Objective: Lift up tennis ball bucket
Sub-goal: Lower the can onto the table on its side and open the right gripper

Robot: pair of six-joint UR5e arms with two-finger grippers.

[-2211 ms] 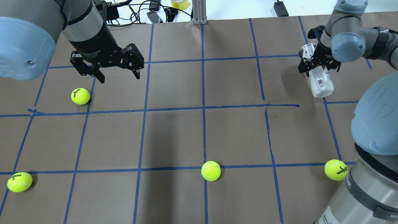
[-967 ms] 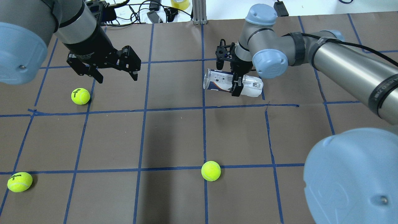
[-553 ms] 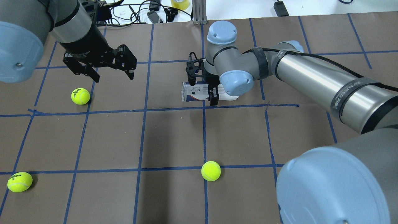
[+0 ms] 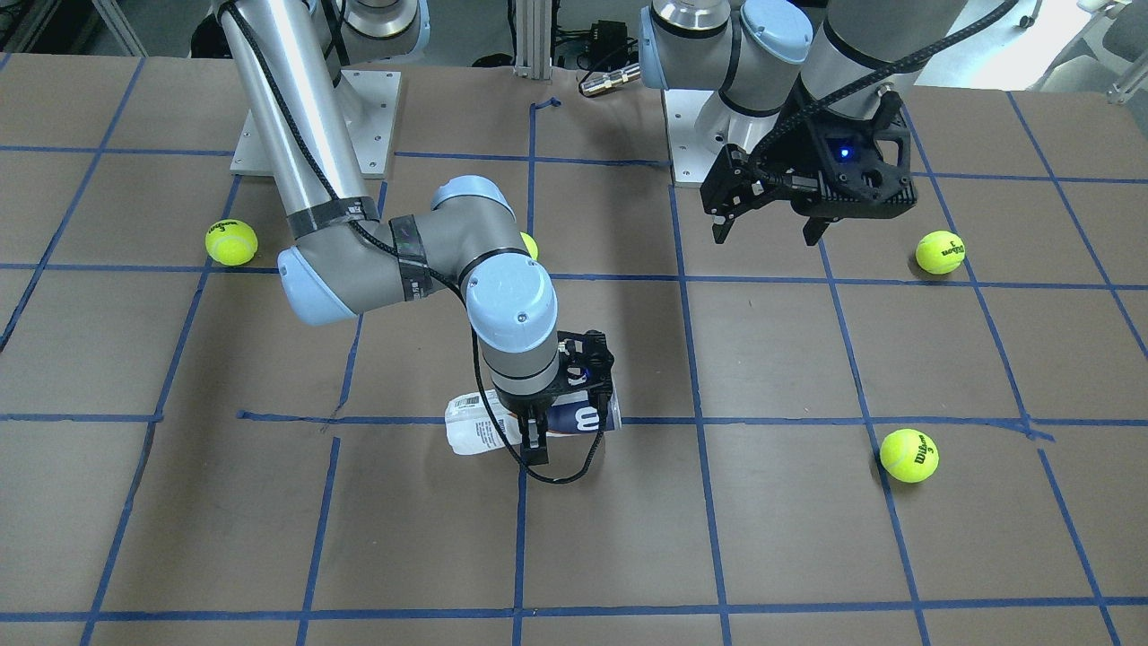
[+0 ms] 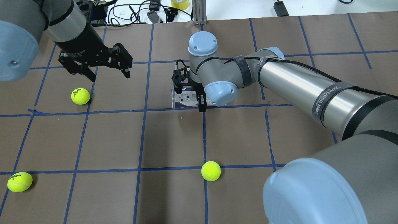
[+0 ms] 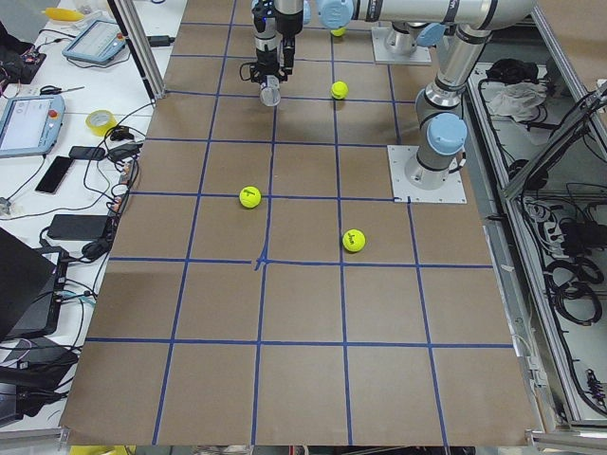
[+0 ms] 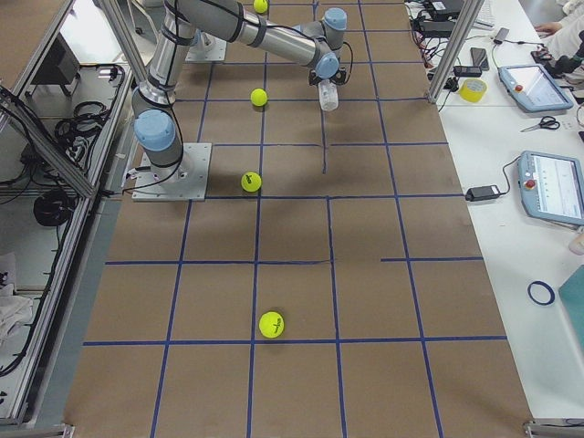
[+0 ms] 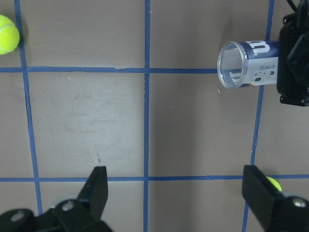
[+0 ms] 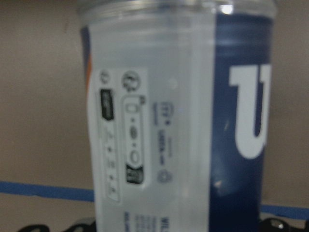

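Seen from above, a brown bench (image 5: 171,140) is marked into squares with blue tape. At the far left, the left tool (image 5: 109,77) hovers over the bench with its fingers spread wide and nothing between them. A yellow tennis ball (image 5: 80,96) lies just below it, and a second ball (image 5: 19,181) sits near the front left corner.

In the middle, the tennis ball bucket (image 5: 183,99) lies on its side, pinched across its body by the right tool (image 5: 190,95). Its open mouth points toward the left tool. It appears to be down close to the bench, though the gap under it is hard to judge. A third ball (image 5: 210,170) rests well in front of it.

To the right, the long silver right arm stretches back to the robot.

About two seconds ago this same tool gripped the bucket, tilted, at the bench's far right edge. It has since swung the bucket across to the centre and levelled it. The left tool has drifted only slightly leftward. The grasp looks secure, with the bucket now low, close to the bench.
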